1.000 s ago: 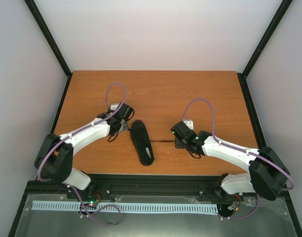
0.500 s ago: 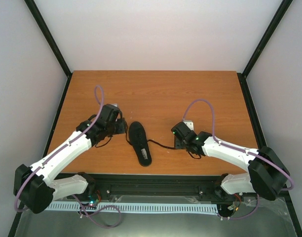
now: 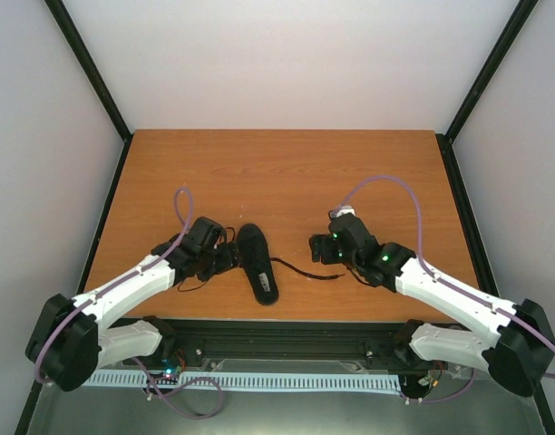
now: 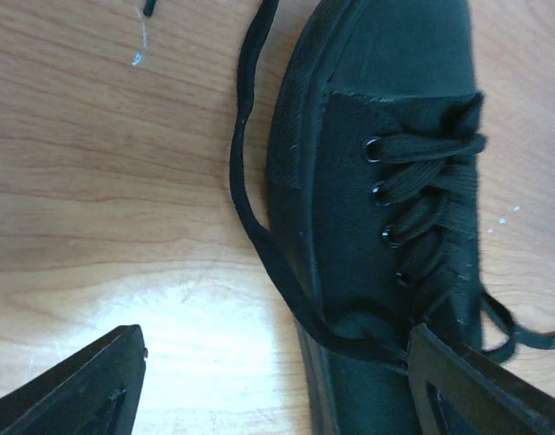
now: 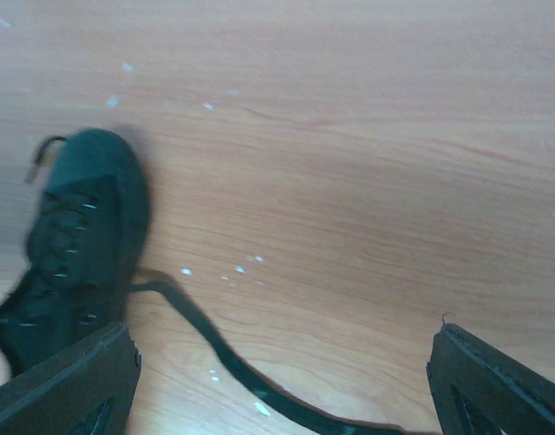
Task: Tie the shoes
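Observation:
The black shoe (image 3: 258, 263) lies on the wooden table (image 3: 287, 172), toe pointing away. My left gripper (image 3: 227, 257) hovers at its left side, open; in the left wrist view the shoe (image 4: 386, 181) fills the right half, one finger (image 4: 477, 390) hangs over it, and a loose lace (image 4: 241, 181) curls along its side. To the right of the shoe my right gripper (image 3: 318, 247) is open. In the right wrist view the shoe (image 5: 78, 236) is at the left, and a slack lace (image 5: 214, 353) lies on the wood between the fingers (image 5: 495, 381), held by nothing.
Black frame posts and pale walls enclose the table. A black rail (image 3: 287, 331) runs along the near edge by the arm bases. Small white specks (image 5: 232, 269) dot the wood near the shoe.
Both grippers have opened and let go of the laces. The taut lace on the right now lies slack on the table. The left arm has dropped lower, and the right wrist has risen.

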Controlling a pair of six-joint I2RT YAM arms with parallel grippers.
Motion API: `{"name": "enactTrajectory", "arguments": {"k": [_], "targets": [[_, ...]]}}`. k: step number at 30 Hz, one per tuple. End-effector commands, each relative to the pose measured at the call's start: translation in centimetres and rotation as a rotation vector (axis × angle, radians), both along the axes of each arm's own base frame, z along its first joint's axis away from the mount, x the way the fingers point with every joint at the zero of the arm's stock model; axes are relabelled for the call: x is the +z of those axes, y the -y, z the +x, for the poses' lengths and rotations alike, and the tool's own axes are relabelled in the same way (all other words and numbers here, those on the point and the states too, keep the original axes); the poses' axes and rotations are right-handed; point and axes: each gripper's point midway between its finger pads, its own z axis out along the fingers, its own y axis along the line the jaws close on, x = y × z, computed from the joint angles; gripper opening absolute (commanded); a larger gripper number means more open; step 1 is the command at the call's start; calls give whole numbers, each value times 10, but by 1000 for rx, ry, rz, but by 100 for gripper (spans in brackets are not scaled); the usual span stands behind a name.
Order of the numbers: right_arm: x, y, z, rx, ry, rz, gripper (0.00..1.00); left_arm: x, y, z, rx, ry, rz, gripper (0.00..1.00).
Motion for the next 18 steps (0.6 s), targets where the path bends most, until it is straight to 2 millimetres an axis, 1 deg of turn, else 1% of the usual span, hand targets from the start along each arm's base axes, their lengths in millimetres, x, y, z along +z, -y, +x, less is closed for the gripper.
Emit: {"name": "enactTrajectory", "arguments": {"k": [1, 5, 6, 8, 11, 15, 18], "targets": [[35, -16, 1, 64, 97, 136, 88, -11, 8, 8, 46, -22, -52, 78], [49, -14, -1, 75, 136, 162, 90, -18, 12, 12, 98, -21, -101, 67], [52, -13, -2, 78, 147, 160, 90, -19, 13, 12, 106, -19, -114, 66], [56, -10, -4, 86, 165, 158, 94, -20, 16, 13, 122, -21, -142, 65], [56, -8, -9, 103, 183, 165, 98, -25, 22, 14, 145, -34, -194, 62], [62, -11, -15, 146, 205, 205, 99, -31, 28, 16, 145, -55, -219, 56], [65, -12, -18, 161, 216, 219, 99, -30, 32, 20, 151, -48, -240, 53]]}}
